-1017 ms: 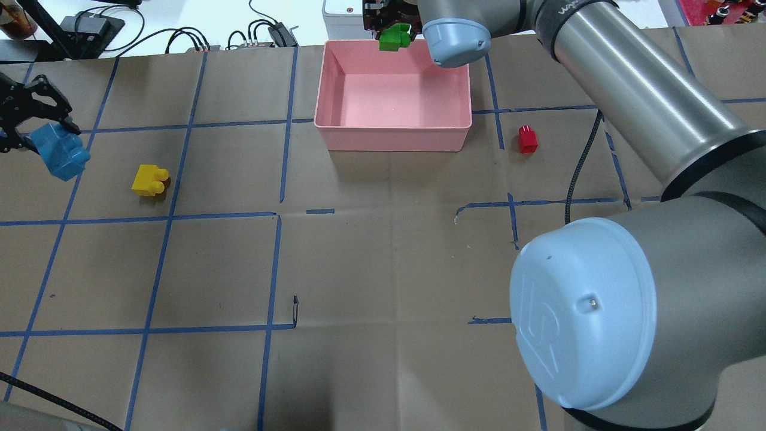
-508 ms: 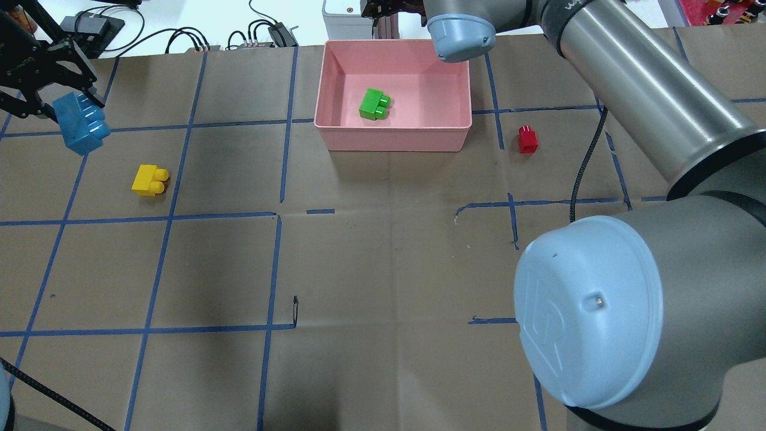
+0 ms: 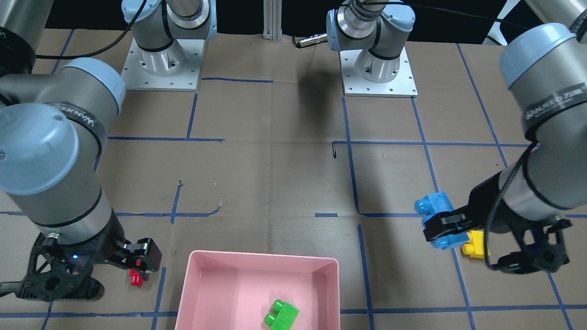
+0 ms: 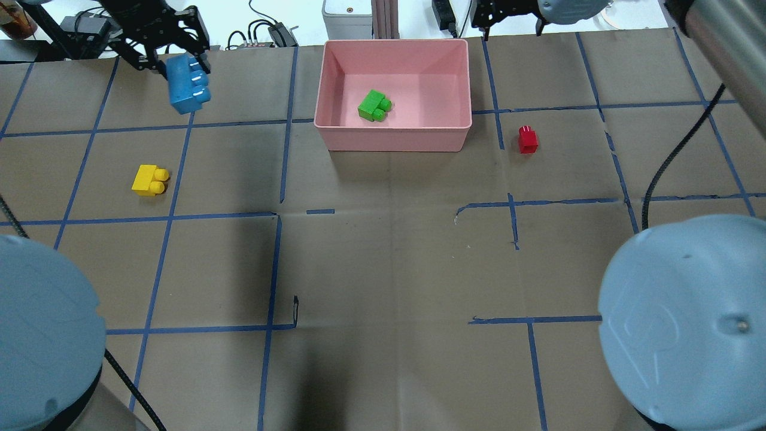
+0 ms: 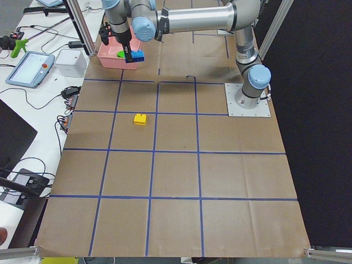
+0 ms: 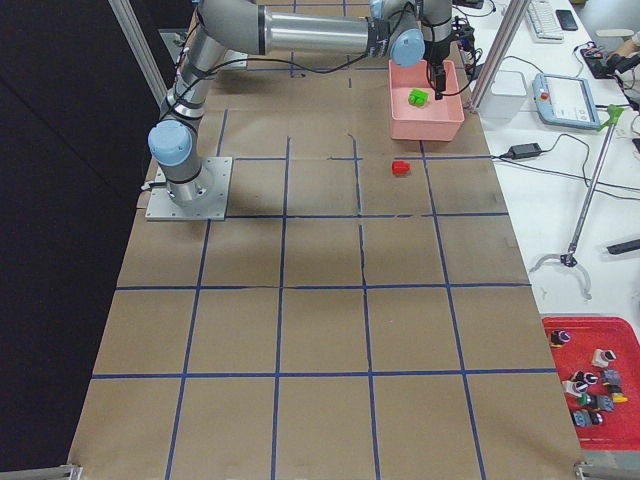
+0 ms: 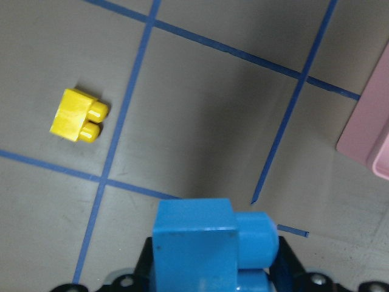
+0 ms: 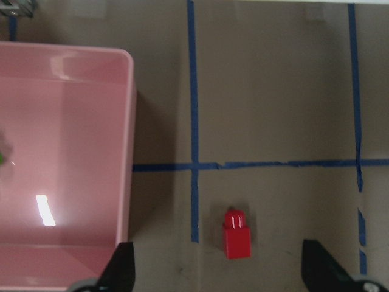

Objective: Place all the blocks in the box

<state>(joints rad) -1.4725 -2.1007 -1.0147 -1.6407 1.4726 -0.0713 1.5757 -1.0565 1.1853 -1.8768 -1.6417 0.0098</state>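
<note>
1. Surface. The table [image 4: 383, 257] is covered with creased brown paper. Blue tape lines [image 4: 179, 215] divide the paper into rectangles. Both base plates [image 3: 378, 73] sit on it at the top of the front-facing view.

2. Room. In the overhead view, a white bench [image 4: 302, 15] runs beyond the table's top edge. It carries black cables [image 4: 263, 30] and a pale grey unit [image 4: 346, 15]. A tablet-like pendant [image 5: 30, 69] lies at the upper left of the left side view. A red tray [image 6: 590, 375] of small parts sits at the lower right of the right side view. The robot's side of the room is dark.

3. Left arm. My left gripper [image 4: 185, 63] pinches the light-blue block [image 4: 188, 90] and holds it clear of the paper. It is at the upper left of the overhead view, well apart from the pink box [image 4: 392, 127].

4. Right arm. My right gripper [image 8: 217, 255] has its fingers spread wide with nothing between them. In its wrist view the red block [image 4: 527, 139] lies on the paper below, right of the box wall.

5. Task items.
- The green block [image 4: 374, 106] lies inside the box, near its centre.
- The yellow block [image 4: 149, 180] lies on the paper at the left middle of the overhead view, well apart from the box.
- The red block is near the box's lower right corner and does not touch it.
</note>
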